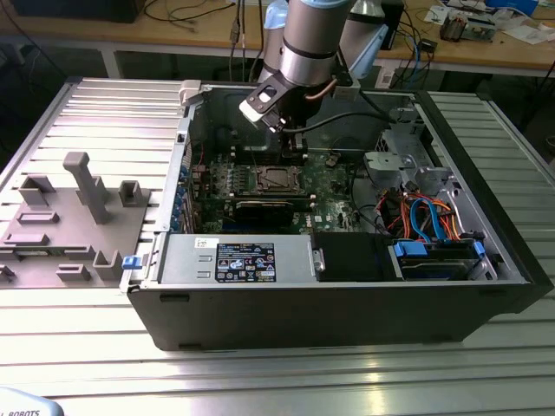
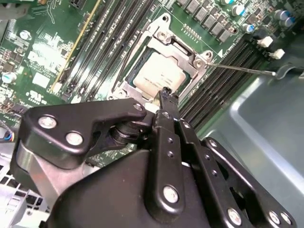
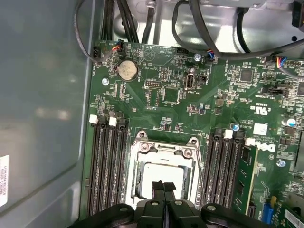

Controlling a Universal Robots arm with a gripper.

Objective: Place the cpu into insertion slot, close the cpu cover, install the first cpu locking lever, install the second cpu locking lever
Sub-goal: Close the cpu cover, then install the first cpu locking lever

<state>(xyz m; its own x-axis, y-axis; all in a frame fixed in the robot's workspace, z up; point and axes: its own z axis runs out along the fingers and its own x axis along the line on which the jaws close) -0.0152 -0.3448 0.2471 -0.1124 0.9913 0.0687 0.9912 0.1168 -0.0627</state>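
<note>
— How does the arm (image 1: 316,17) stand?
— In the exterior view it reaches straight down, and the silver-grey wrist (image 1: 303,65) is vertical.
— And the gripper (image 1: 291,132)?
— It is black and hangs just under the wrist, pointing down.
— Are the fingers apart?
— No. In both wrist views the two fingers (image 3: 159,191) (image 2: 167,102) lie pressed flat against each other, tips meeting. The link bars (image 2: 80,126) are folded in on either side.

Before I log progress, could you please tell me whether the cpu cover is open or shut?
Shut: the cpu cover lies flat, framing the cpu.
</note>
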